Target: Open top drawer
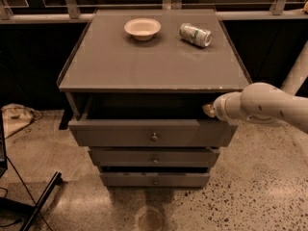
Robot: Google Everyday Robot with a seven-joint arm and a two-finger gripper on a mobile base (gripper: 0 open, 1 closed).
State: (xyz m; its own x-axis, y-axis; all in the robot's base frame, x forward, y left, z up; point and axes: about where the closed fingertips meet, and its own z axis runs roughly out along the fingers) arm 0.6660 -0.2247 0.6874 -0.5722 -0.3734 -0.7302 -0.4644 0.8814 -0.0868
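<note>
Well over on the left, a pale crumpled cloth [15, 117] lies on the speckled floor [260, 186]. Near it, a dark stand leg [41, 201] slants toward the near edge.

A grey cabinet [154, 64] fills the middle of the scene. On the far part of its flat top sit a shallow white bowl [142, 28], upright, and to the right of it a can [195, 34] lying on its side, the two well apart.

Under the top, the top drawer [120, 133] stands pulled out toward the near side, a dark gap showing between its front and the cabinet's top. Its small round knob [154, 137] sits at the centre of the front. Below it are the middle drawer [154, 157] and the bottom drawer [154, 178], both narrower and also out a little.

At the right end of the top drawer, the gripper [209, 110] sits at the upper edge of the drawer front, just beside the right corner and well to the right of the knob. Whether the gripper is apart or together cannot be told; only its tip shows against the dark opening. The white arm [269, 105] reaches in from the right edge of the scene.
</note>
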